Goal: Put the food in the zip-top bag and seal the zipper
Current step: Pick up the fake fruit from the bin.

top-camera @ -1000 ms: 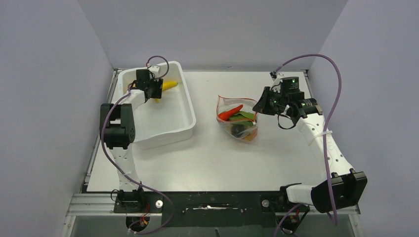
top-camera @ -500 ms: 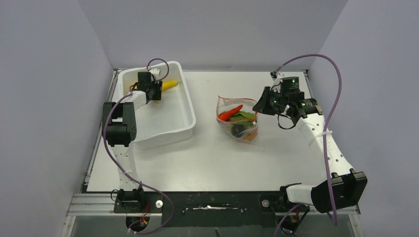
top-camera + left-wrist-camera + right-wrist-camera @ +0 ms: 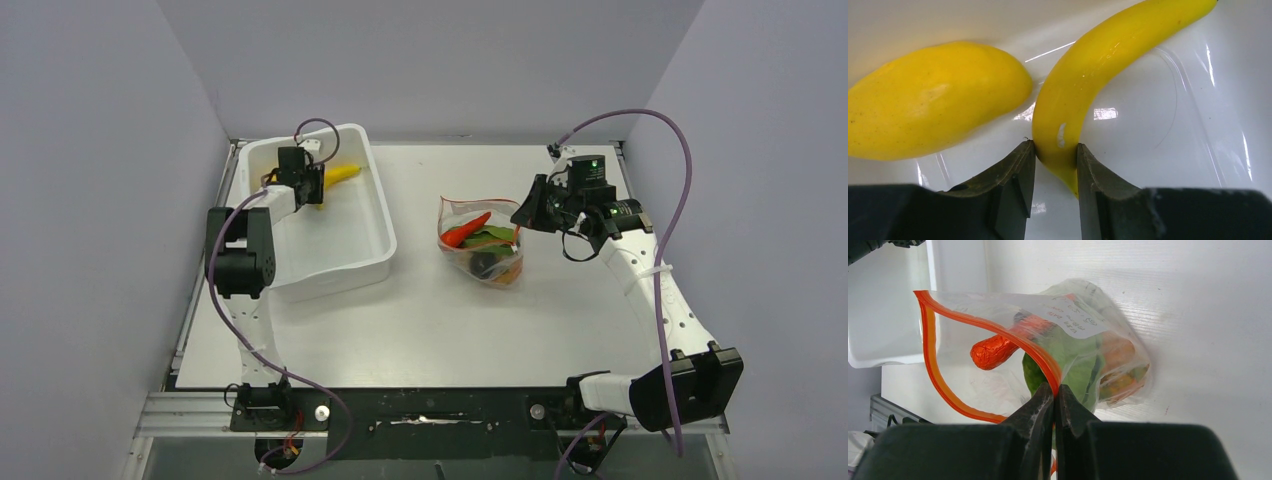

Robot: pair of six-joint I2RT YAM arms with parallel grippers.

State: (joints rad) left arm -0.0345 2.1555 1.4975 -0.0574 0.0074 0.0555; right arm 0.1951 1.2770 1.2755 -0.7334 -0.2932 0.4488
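Banana (image 3: 1088, 70) end clamped in L gripper (image 3: 1054, 148), tub (image 3: 335, 274), R gripper (image 3: 1055, 389) pinching zip-top bag (image 3: 973, 307) zipper (image 3: 929, 335)

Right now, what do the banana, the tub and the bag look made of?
The banana looks like smooth moulded plastic, softly shiny. The tub: hard white plastic, glossy, with sharp reflections. The zip-top bag: thin clear film, wrinkled, contents showing through.

Handwritten white label (image 3: 1068, 315) on the zip-top bag (image 3: 998, 315) (upside down, unreadable)
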